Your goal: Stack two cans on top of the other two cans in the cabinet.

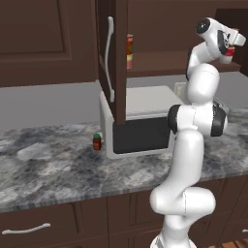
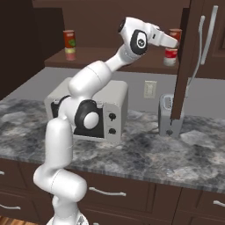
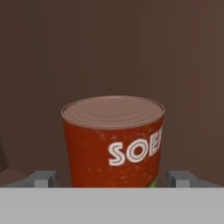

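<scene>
Red-orange can (image 3: 113, 142) fills my hand view, base cut off, between the end effector's (image 3: 113, 178) fingertips; grip state I cannot tell.

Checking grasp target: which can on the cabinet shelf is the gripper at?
The top can of the right-hand stack, sitting on the white-banded can. The gripper is right beside it; the other stack stands far left on the shelf.

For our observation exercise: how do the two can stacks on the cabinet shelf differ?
The left stack has a yellow-and-red bottom can; the right stack, a red one with a white band. The left stack stands alone; the open gripper flanks the right stack's top can. Both: two cans, red on top.
</scene>
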{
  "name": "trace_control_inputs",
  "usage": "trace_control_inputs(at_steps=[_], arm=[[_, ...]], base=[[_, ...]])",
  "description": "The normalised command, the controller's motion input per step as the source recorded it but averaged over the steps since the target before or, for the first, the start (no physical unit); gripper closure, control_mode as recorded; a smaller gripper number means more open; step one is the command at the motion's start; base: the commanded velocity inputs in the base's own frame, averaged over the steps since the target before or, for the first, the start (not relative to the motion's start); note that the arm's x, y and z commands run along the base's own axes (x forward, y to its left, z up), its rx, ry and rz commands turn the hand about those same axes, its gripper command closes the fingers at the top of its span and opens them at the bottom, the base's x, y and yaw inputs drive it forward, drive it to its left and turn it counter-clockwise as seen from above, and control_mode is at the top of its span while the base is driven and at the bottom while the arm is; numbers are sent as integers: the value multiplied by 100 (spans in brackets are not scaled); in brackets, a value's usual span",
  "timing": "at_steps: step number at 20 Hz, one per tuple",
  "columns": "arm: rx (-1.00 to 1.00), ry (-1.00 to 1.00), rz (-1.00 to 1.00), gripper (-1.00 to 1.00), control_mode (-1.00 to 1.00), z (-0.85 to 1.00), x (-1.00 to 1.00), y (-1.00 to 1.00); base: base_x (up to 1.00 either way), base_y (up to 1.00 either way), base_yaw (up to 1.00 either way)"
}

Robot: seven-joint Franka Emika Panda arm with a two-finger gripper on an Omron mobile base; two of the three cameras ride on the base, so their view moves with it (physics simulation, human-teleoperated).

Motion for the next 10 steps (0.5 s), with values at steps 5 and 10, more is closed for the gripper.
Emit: trace_control_inputs(at_steps=[5, 10], arm=[[0, 0, 0, -100, -100, 0, -8, 17], [0, -1, 0, -100, -100, -3, -15, 25]], base=[[0, 0, 0], [0, 0, 0]])
